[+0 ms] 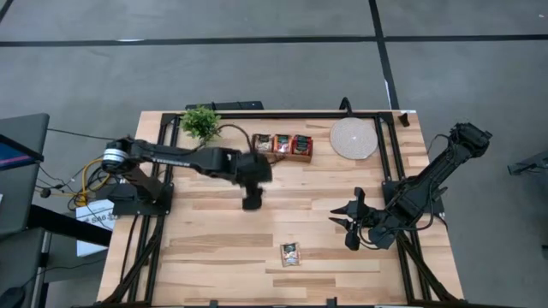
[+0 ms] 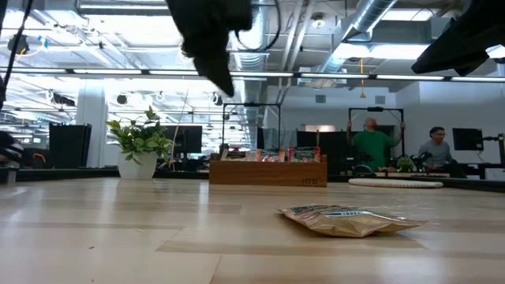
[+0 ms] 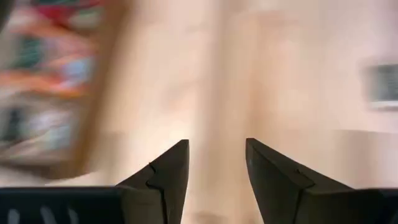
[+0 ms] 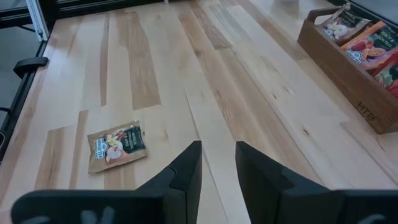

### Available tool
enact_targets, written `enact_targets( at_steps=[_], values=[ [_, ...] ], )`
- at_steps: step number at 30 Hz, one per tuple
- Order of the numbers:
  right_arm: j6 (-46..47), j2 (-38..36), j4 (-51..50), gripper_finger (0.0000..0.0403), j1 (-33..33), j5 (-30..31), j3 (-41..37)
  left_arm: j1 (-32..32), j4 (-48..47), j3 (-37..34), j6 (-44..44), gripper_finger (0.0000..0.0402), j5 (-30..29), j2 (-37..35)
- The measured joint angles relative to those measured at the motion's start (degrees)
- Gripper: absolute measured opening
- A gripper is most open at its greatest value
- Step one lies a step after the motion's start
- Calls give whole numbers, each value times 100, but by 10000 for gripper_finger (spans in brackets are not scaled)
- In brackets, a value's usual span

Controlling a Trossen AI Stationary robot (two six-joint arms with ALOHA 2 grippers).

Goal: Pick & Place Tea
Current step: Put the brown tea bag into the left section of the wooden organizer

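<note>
One tea sachet [image 1: 290, 254] lies flat on the table near its front edge; it also shows in the low view [image 2: 347, 218] and the right wrist view [image 4: 116, 145]. More sachets [image 1: 281, 143] stand in the brown wooden tray [image 1: 306, 157] at the far middle. My left gripper [image 1: 251, 204] hangs open and empty above the table's middle, between the tray and the loose sachet [image 3: 217, 168]. My right gripper [image 1: 342, 224] stands open and empty at the right, pointing left across the table.
A small potted plant [image 1: 200, 122] stands left of the tray and a round pale disc [image 1: 354, 138] lies to its right. Black frame rails run along the table's left and right sides. Bare wood lies between tray and loose sachet. People stand in the room behind [image 2: 371, 142].
</note>
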Motion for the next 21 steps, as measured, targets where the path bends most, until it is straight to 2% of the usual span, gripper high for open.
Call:
enact_targets(
  at_steps=[2, 3, 11, 21],
  values=[
    [2, 0, -1, 90, 1, -3, 0, -212, 253, 1, -118, 151, 615, -1],
    [2, 0, 3, 90, -1, -3, 0, -345, 364, -1, -138, 151, 706, 23],
    [41, 0, 53, 90, -1, -41, 0, -1258, 1652, -2, -39, 151, 671, 852],
    [43, 0, 43, 90, 0, -29, 0, -1402, 2012, -2, -759, 151, 492, 1736]
  ],
)
